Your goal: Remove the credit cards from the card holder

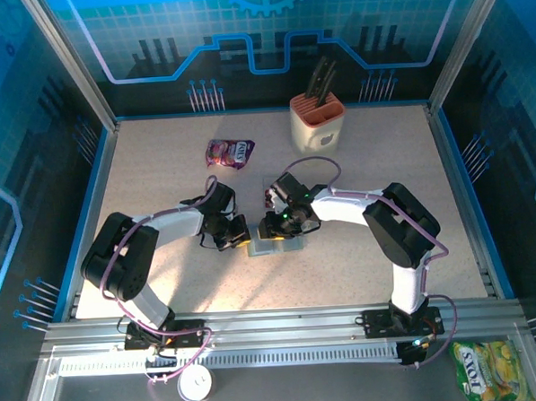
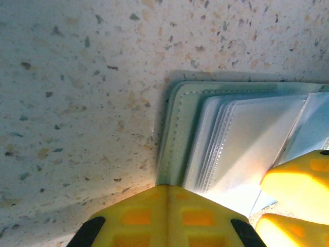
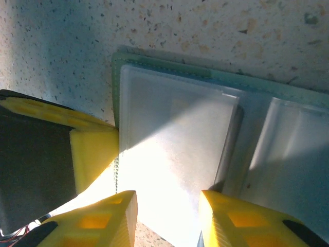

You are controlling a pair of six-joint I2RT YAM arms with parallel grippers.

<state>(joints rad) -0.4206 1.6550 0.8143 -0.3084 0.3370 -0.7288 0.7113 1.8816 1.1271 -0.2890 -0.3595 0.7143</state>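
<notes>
**Clerk:** Where is the holder?

**Inspector:** The sage-green soft bifold card holder [image 1: 287, 247] lies opened flat on the speckled stone-pattern table [image 1: 384, 176]; it sits near the middle, directly between the two grippers; its stitched green border frames pale slotted sleeves [image 3: 175, 128]; glare washes them out, so their contents cannot be read.

**Clerk:** The left tool?

**Inspector:** The left gripper [image 2: 167, 195] is yellow-fingered, with its jaws pressed together; the joined tip is set against the holder's left-hand edge as the top view shows it; it pinches that edge.

**Clerk:** And the right?

**Inspector:** The right gripper [image 3: 167, 198] stands over the holder from the opposite side; its jaws are partly spread; its two yellow fingers [image 3: 113, 221] straddle one pale sleeve panel; whether the tips touch or catch that panel, I cannot tell; the two tools stand just beside each other.

**Clerk:** Anything else to note?

**Inspector:** A small purple snack pouch [image 1: 229, 152] lies farther back on the left, apart from the holder; a beige knife block [image 1: 317, 124] with an orange top and dark handles stands upright near the back wall, well apart; a yellow snack packet [image 1: 489, 369] lies beyond the near rail at the right corner.
</notes>
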